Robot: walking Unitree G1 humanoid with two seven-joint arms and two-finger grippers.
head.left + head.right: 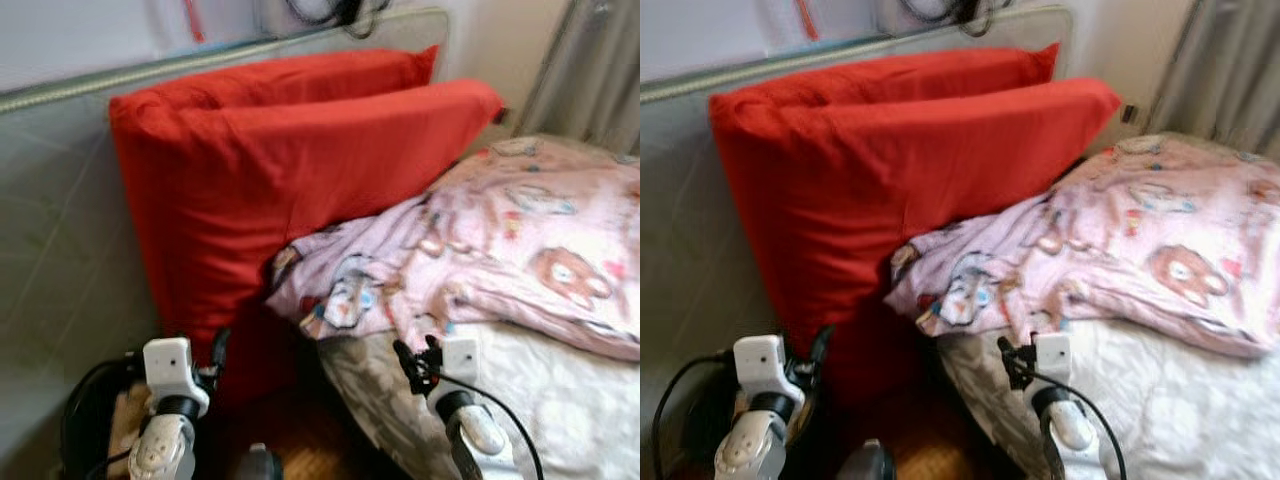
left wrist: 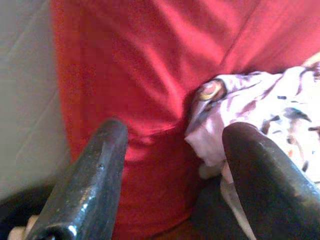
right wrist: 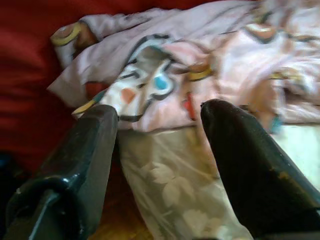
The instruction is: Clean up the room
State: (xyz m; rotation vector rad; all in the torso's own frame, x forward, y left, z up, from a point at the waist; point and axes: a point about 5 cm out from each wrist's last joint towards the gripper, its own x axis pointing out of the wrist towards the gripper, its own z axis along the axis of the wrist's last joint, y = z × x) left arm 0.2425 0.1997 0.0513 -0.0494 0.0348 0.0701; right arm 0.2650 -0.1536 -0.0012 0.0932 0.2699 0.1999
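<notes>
One big red folded cushion stands upright against a grey padded headboard (image 1: 60, 220). A pink blanket with a bear pattern (image 1: 500, 240) lies crumpled on the bed, its corner touching the cushion. My left gripper (image 2: 172, 165) is open and empty, held low in front of the red cushion (image 2: 150, 75). My right gripper (image 3: 160, 135) is open too, low before the blanket's edge (image 3: 165, 85) and the leaf-patterned sheet (image 3: 170, 190). Both wrists (image 1: 170, 375) (image 1: 455, 365) rise at the bottom of the head view.
A grey curtain (image 1: 590, 70) hangs at the back right. Black cables (image 1: 330, 12) dangle over the headboard top. A strip of brown wood floor (image 1: 300, 440) runs between cushion and mattress (image 1: 540, 400). A dark round object (image 1: 85, 420) sits at the lower left.
</notes>
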